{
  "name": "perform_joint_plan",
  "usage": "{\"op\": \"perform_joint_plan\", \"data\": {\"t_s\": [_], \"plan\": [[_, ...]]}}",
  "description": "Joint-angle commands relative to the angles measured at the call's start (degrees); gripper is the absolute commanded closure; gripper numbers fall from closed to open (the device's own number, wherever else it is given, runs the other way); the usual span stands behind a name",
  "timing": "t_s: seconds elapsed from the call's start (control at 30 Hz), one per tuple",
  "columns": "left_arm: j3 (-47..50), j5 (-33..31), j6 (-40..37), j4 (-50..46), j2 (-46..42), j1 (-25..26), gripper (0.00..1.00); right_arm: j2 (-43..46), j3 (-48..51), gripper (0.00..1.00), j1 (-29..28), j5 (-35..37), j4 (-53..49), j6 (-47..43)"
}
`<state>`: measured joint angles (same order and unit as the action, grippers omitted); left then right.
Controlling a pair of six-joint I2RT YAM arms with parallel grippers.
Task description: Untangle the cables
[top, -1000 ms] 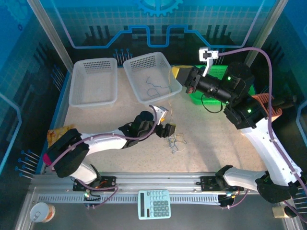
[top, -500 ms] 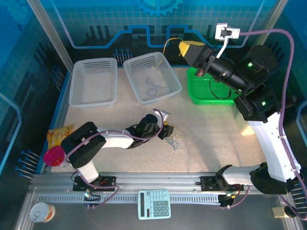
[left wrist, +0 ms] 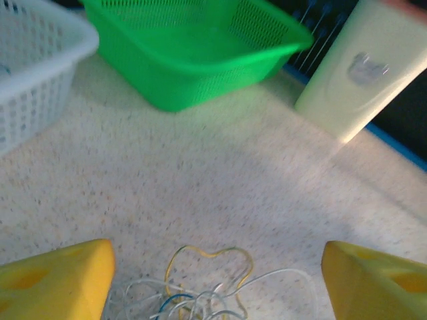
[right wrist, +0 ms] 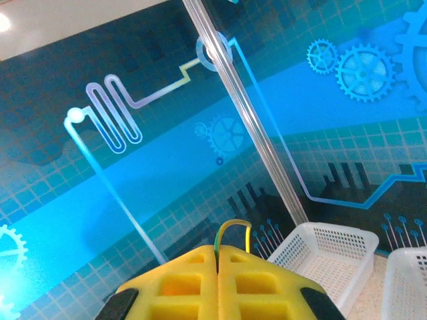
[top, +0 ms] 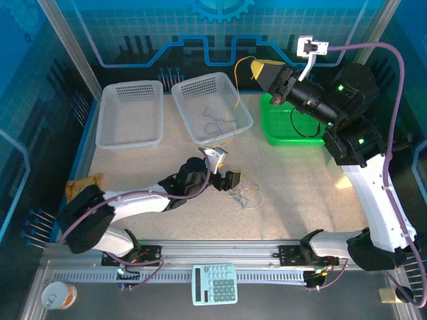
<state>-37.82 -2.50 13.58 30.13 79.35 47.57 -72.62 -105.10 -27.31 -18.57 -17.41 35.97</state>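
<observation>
Seen from above, a speckled beige tabletop sits inside blue wall panels printed with gears and circuit lines, and an aluminium rail runs along its near edge. Two white mesh baskets stand at about 11 o'clock and 12 o'clock, a green basket at 2 o'clock, and a pale calculator at 6 o'clock on the metal base. The left gripper hangs near the centre, clear of the tangle of cables at its 4 o'clock. The right gripper is raised toward 1 o'clock, clenched on a tan-yellow cable that arcs down past the 12 o'clock basket. From the left wrist, the left gripper is released, its yellow fingers spread wide with the tangle of cables on the tabletop between them; the green basket lies at 12 o'clock and a white basket at 10 o'clock. From the right wrist, the right gripper is pressed together, pinching the tan-yellow cable, which loops just above it, before a metal post, the blue panel and a white basket.
</observation>
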Motion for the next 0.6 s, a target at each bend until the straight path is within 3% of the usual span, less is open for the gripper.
{"op": "perform_joint_plan", "data": {"t_s": [0.0,0.27,0.57], "plan": [[1.5,2.2,-0.3,-6.5,-7.4,-0.1,0.12,0.0,1.6,1.00,1.0,-1.5,1.6,-1.0],[5.1,4.3,-1.3,-22.6,-22.2,-0.1,0.04,0.3,6.1,1.00,2.1,-2.0,2.1,-1.4],[15.9,-2.9,4.1,-27.2,-38.3,-0.1,0.01,0.5,5.9,1.00,5.7,-2.6,2.3,-0.8]]}}
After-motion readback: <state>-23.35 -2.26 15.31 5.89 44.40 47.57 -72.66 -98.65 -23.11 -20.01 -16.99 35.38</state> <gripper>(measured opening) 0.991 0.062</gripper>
